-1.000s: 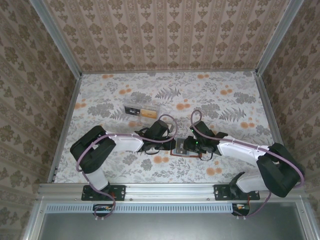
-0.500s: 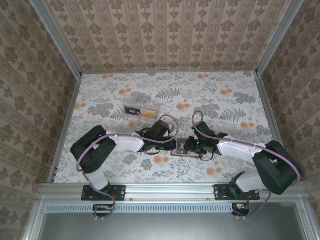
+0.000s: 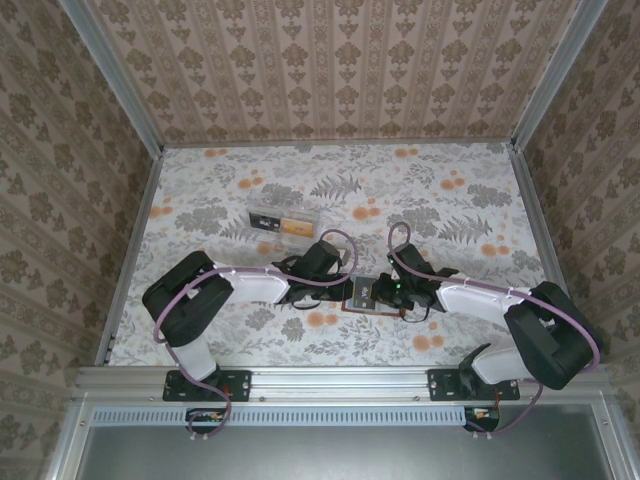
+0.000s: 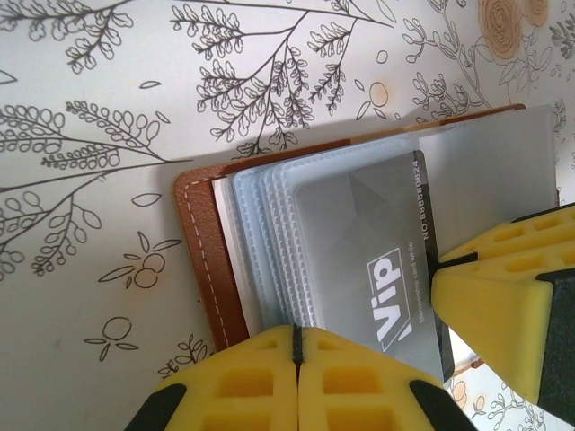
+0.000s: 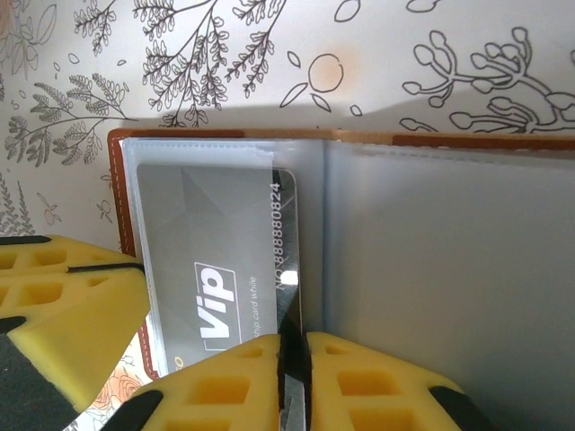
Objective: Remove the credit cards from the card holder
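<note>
In the top view the two arms meet in the lower middle of the frame, over the card holder [image 3: 360, 297]. It lies open and flat on the flowered table cover [image 3: 450, 200]. The left gripper [image 3: 340, 289] comes to it from the left and the right gripper [image 3: 381, 292] from the right, both very near to each other. A clear plastic box [image 3: 283, 222] stands apart, up and to the left of them.

In the left wrist view we see the brown leather rim [image 4: 203, 260] of the card holder on the left. A stack of clear plastic sleeves [image 4: 269, 242] is fanned inside it. In the top sleeve there is a grey credit card [image 4: 377, 260] with the word "Vip" and a number along its edge. The yellow fingers [image 4: 243, 386] of the left gripper are at the bottom edge of the frame and pressed together, with only a thin line between them. They are over the lower border of the sleeves, but we cannot tell if they pinch anything. At the lower right, one yellow finger of the right gripper is at the long dark edge of the card.

In the right wrist view the card sits in the left half of the holder, and its right edge comes out a little from the sleeve. The right gripper's fingers [image 5: 377, 386], at the bottom middle, are closing on this dark edge, which goes into the narrow gap between them. The right half of the holder shows blue-grey lining under plastic.
</note>
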`<state>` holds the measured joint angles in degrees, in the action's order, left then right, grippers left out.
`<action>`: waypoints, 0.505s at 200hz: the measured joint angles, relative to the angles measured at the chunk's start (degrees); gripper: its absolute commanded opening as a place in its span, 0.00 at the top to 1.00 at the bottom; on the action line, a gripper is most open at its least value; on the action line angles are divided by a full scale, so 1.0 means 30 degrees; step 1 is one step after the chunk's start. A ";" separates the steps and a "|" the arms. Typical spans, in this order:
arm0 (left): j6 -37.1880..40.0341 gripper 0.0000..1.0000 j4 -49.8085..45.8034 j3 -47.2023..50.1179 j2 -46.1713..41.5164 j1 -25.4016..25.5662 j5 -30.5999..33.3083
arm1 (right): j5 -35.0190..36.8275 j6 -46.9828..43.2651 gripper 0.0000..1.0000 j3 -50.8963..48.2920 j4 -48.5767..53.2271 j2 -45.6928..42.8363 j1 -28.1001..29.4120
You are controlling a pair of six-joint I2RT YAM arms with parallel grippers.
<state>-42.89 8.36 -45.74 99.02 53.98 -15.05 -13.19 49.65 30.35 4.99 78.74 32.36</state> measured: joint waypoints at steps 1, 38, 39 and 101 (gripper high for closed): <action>0.0000 0.94 -0.0015 -0.0015 0.0015 0.0000 0.0007 | -0.0015 0.0000 0.88 -0.0007 -0.0029 0.0000 -0.0007; 0.0000 0.94 -0.0211 -0.0197 0.0102 0.0000 0.0160 | -0.0342 0.0160 1.00 -0.0204 -0.0357 -0.0007 -0.0342; 0.0000 0.94 -0.0211 -0.0197 0.0102 0.0000 0.0168 | -0.0350 0.0160 1.00 -0.0204 -0.0364 -0.0007 -0.0350; -0.0007 0.95 -0.0211 -0.0219 0.0124 0.0000 0.0168 | -0.0612 0.0153 1.00 -0.1078 -0.0554 -0.1144 -0.1086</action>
<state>-42.92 7.73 -46.39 99.39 53.98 -14.55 -15.03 50.11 27.11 3.33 75.31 29.10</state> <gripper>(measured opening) 0.056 0.068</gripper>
